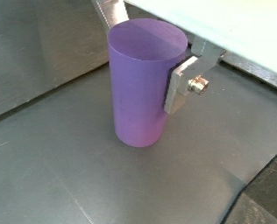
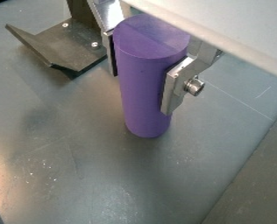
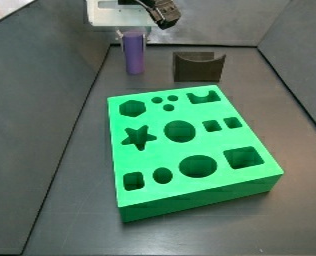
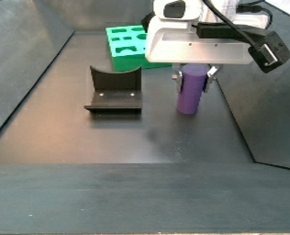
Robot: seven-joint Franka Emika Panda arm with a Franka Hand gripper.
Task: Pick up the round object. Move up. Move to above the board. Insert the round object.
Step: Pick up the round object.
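Note:
The round object, a smooth purple cylinder peg (image 1: 141, 87), stands upright on the dark floor in both wrist views (image 2: 147, 83). My gripper (image 2: 141, 80) is around its upper part, with a silver finger (image 2: 176, 83) pressed on each side. In a wrist view (image 1: 141, 79) both fingers show. The side views show the peg (image 3: 134, 55) (image 4: 191, 92) under the gripper (image 3: 134, 42) (image 4: 195, 73), its base on the floor. The green board (image 3: 188, 200) with shaped holes lies apart from the peg, also in a side view (image 4: 117, 55).
The dark fixture (image 3: 197, 66) stands on the floor beside the peg, beyond the board's far edge; it also shows in other views (image 4: 113, 92) (image 2: 59, 48). Grey enclosure walls (image 4: 38, 64) rise around the floor.

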